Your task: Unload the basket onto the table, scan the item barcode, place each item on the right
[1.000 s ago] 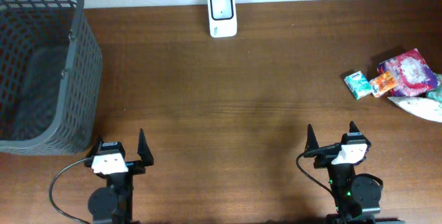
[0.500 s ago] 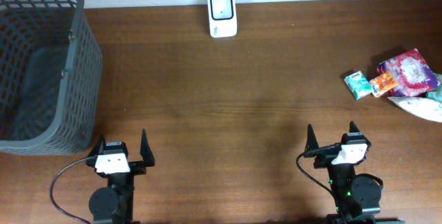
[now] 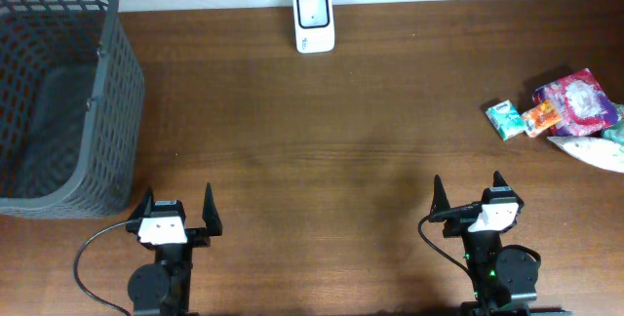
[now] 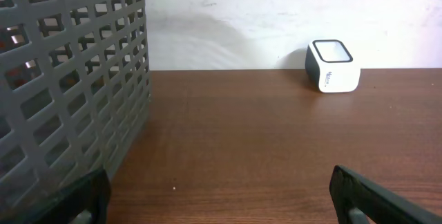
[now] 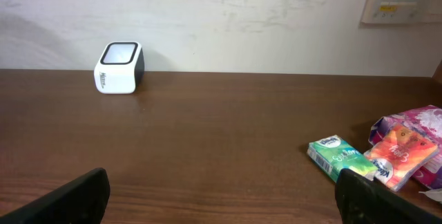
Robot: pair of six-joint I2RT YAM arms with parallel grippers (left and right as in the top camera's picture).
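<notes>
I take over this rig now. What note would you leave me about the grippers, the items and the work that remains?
Left gripper: open, empty, at the near edge close to the basket.
Right gripper: open, empty, at the near edge, right side.
Scanner: far edge, middle. Green packet, orange packet and pink package: together at the right edge, untouched.
Done: nothing yet.
Left: pick one item, likely with the right gripper, and present its barcode to the scanner.

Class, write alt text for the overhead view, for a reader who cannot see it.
The left gripper and right gripper, both open, sit at the near edge of a wooden table. A white barcode scanner stands at the far edge, a grey mesh basket on the left, and small colourful packets on the right.
</notes>
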